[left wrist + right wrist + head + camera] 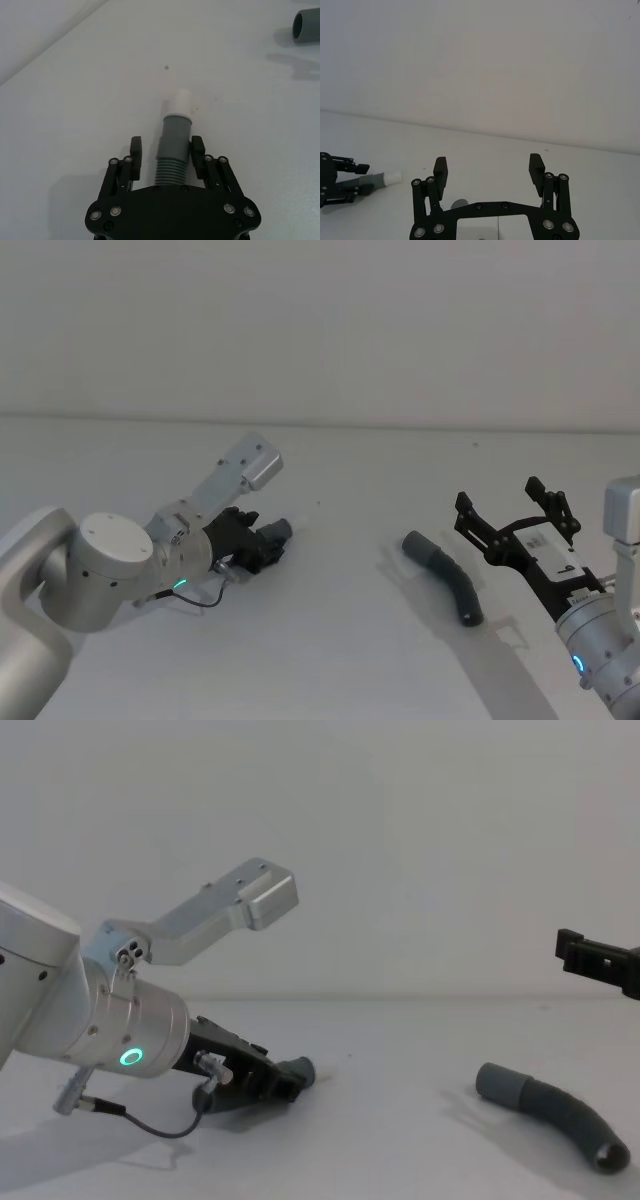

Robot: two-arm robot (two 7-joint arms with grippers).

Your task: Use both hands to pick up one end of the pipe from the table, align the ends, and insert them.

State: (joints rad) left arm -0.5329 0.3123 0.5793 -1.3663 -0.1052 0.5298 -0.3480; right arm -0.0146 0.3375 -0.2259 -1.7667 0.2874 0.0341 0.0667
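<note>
Head view: left hand (272, 540) loosely straddles one pipe piece (283, 529); right hand (498, 495) open beside second piece (445, 570).

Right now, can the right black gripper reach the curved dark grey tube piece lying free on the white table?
Probably yes. The right black gripper hovers open just beside the curved dark grey tube piece; nothing stands between them on the white table.

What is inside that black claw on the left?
A ribbed grey pipe piece lies between the fingers of the left gripper, its white tip poking out. Its back end shows under the gripper's body.
</note>
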